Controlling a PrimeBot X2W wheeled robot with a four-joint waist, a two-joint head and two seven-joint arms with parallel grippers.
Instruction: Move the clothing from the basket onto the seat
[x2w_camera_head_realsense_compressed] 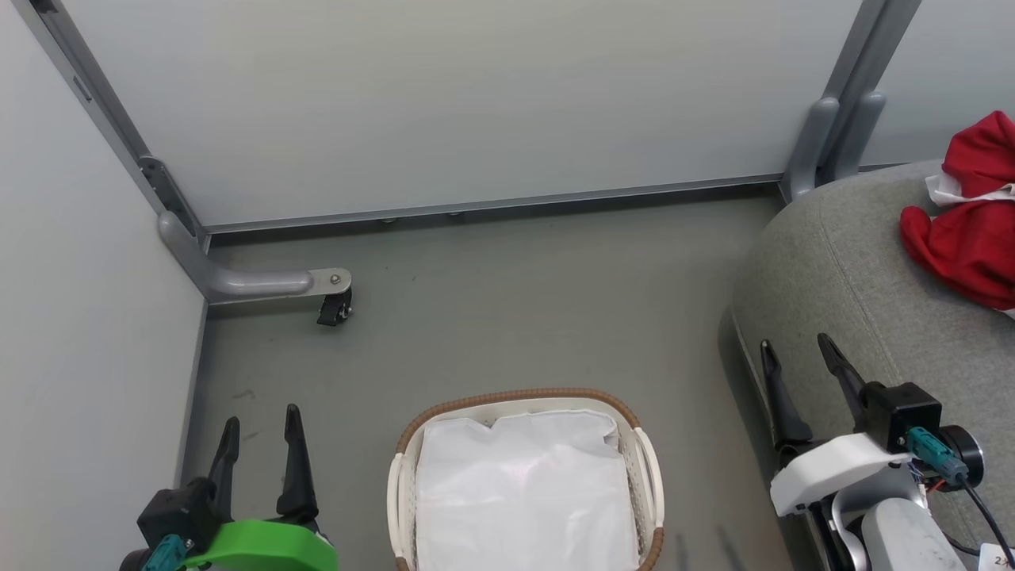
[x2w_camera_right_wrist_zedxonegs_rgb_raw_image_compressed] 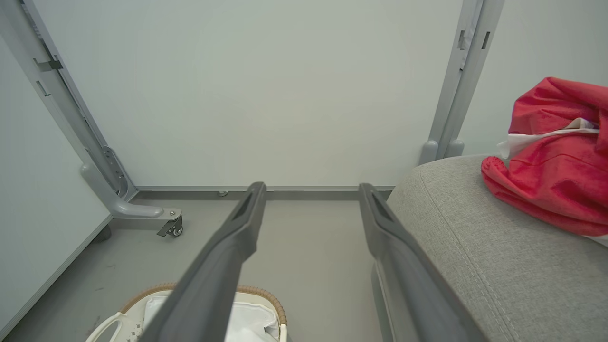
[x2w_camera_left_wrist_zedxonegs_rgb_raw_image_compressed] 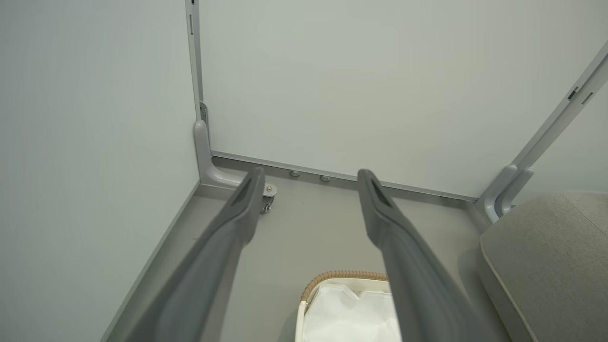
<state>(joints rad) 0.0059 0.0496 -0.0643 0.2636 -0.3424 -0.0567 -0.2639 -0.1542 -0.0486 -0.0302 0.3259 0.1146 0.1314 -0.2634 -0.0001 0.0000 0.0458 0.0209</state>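
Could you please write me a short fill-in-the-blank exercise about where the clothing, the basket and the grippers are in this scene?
1. The red clothing lies on the grey ____.
2. The basket stands on the ____, with a white liner showing inside it.
3. The left gripper and the right gripper are both ____ and hold nothing.
Missing words: seat; floor; open.
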